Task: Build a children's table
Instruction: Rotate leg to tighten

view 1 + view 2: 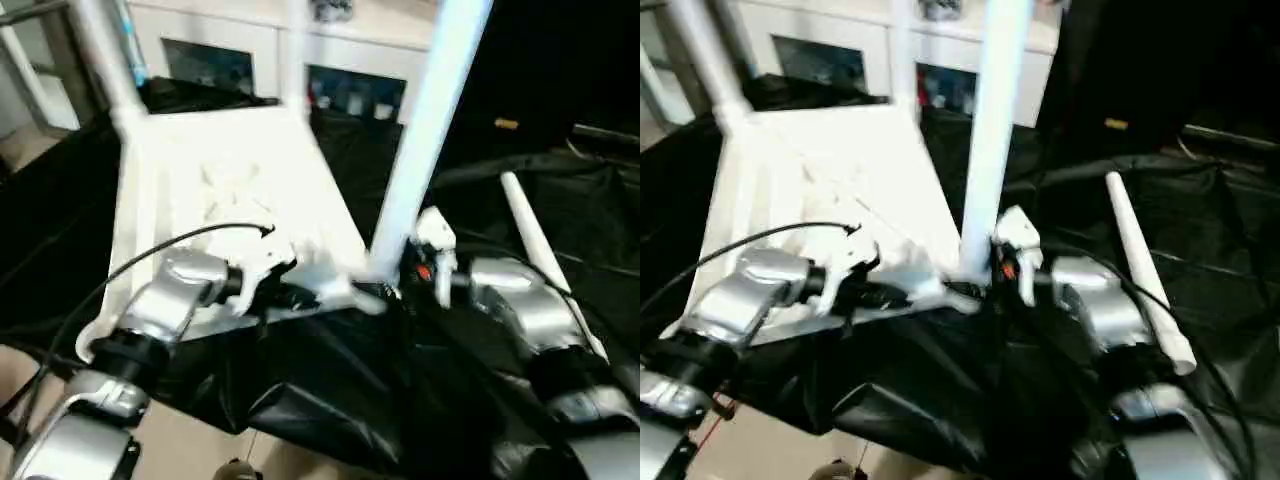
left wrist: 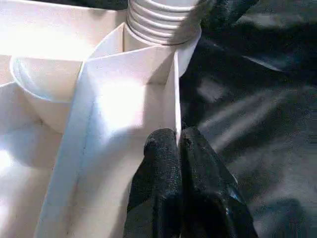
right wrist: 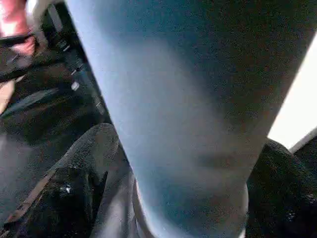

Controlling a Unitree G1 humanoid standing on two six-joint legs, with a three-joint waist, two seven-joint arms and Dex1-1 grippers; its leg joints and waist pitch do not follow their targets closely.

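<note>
The white table top [image 1: 230,200] lies upside down on black sheeting [image 1: 330,390], ribbed underside facing up. Three legs stand in its sockets: two at the far corners and one, the near-right leg [image 1: 425,130], rising tall at the corner just ahead of you. A fourth loose leg [image 1: 1145,270] lies on the sheeting to the right, well apart from the top.

Your left tool [image 2: 178,148] is closed tight on a thin upright rib of the table edge, just beside the near-right socket [image 2: 163,29], where the leg's ridged end sits. Your right tool [image 3: 173,198] is closed around the near-right leg low down, its black fingers [image 3: 74,173] pressing either side of the tube.

The leg leans slightly and ridges still show above the socket, so it seems not fully seated. If you twist or push off-axis, the ridges may jam or cross, and the leg could lock crooked. The left grip is on a thin rib; a hard turn may flex it or let it slip, and the whole top would then spin or slide on the slick sheeting. A sliding top could knock the loose leg away. The near-left corner still needs that leg.
</note>
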